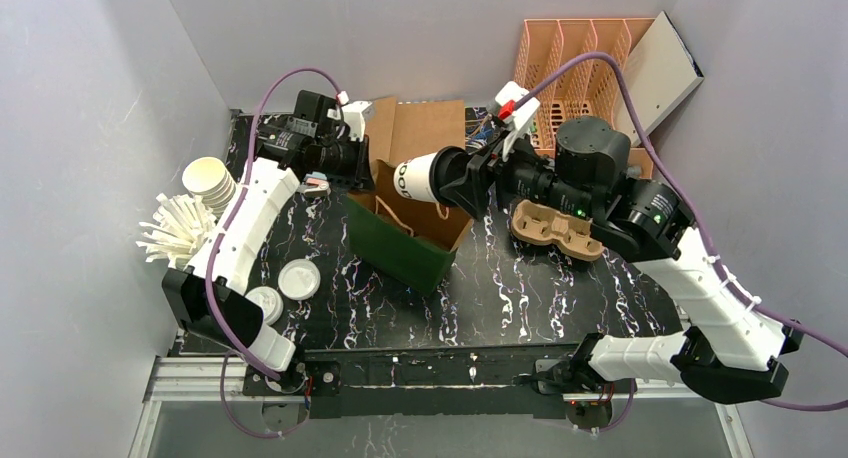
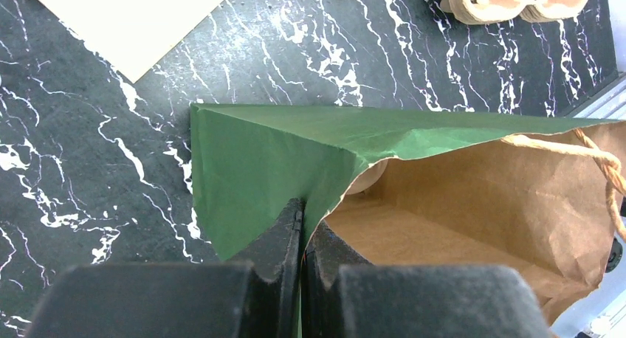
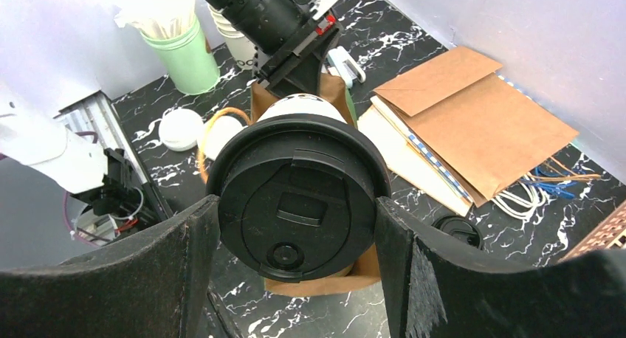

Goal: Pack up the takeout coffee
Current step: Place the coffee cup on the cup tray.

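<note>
Held sideways in the air: a white paper takeout cup with a black plastic lid, base toward the left arm, lid facing the right wrist camera. Clamped at the lid end between the wide-set fingers of the right gripper, one finger on each side of the lid. Just under the cup's base, the open mouth of a green paper bag, brown inside, with twisted paper handles, standing tilted on the black white-veined marble table. Pinched at its upper rim, beside a corner fold, by the left gripper, jaws pressed together on the paper. Just right of the bag, a brown moulded-pulp cup carrier under the right arm. Left of the bag, two white round lids lying flat and a stack of white paper cups near the wall. Behind the bag, flat brown paper bags, and farther right an orange slotted rack.
</note>
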Robot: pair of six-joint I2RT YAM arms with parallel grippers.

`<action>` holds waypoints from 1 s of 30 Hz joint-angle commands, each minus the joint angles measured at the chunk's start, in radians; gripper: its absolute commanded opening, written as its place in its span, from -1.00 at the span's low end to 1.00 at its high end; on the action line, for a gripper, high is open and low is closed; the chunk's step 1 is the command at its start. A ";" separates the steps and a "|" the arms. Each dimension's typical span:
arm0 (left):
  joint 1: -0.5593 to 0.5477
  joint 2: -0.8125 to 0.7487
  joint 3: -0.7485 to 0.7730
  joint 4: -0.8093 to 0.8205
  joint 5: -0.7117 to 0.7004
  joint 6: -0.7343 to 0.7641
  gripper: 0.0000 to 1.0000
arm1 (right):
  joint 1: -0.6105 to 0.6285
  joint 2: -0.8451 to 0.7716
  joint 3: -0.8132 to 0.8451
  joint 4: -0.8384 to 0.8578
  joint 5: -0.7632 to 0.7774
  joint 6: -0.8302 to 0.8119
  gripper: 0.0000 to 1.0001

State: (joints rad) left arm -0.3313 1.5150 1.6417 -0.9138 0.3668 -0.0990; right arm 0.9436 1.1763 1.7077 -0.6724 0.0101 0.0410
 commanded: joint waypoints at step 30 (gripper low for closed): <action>-0.179 0.002 0.112 0.151 -0.190 0.168 -1.00 | 0.304 0.140 -0.274 0.140 0.547 -0.146 -0.46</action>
State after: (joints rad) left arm -0.4858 1.5162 1.7046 -0.8059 0.2607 0.0151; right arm 1.2457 1.3354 1.4769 -0.6380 0.4522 -0.0208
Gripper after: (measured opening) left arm 0.008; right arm 0.784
